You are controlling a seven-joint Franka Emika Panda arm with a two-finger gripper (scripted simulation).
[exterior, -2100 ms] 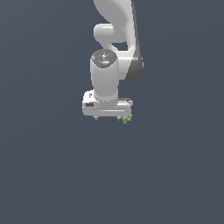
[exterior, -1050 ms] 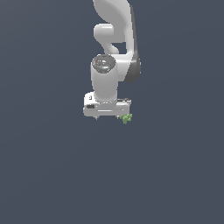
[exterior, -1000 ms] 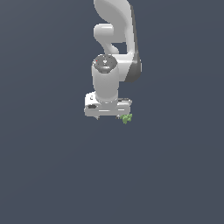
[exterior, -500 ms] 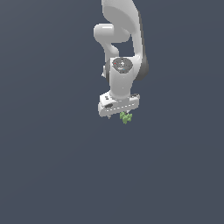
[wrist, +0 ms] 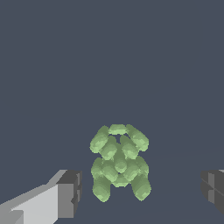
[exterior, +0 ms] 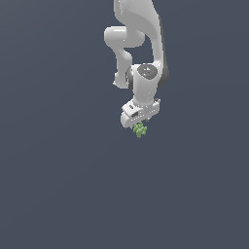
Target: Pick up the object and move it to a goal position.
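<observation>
1. Exterior view: arm hangs from above, wrist bent, claw pointing down over plain dark ground. Object = small lumpy green bit, directly below the claw's underside, about centred on it. Can't tell from this angle whether it touches the fingers or lies on the ground under them; finger gap isn't readable here.

2. Exterior view, cont.: no goal marker visible anywhere, nothing else in scene.

3. Wrist view: object sits between the two fingers, roughly mid-gap, a bit nearer one pad than the other. Clear dark gap on both sides of it, so no pad contact.

4. Claw state: spread wide, well beyond the object's width, gripping nothing.

5. Step in hand, my read: pre-grasp. Claw is lined up over the object w/ fingers straddling it, but the grab isn't made yet; pick-up and carry both still to do.

6. Next move calls for: drop a little if the tips aren't yet at object height (can't judge depth from these views), then close evenly on it. Small sideways trim may help, since the object is slightly off-centre in the gap.

7. Risk, as a guess: shape is lumpy and irregular, so pads may catch only a few bumps; it could twist or pop out on closing.
</observation>
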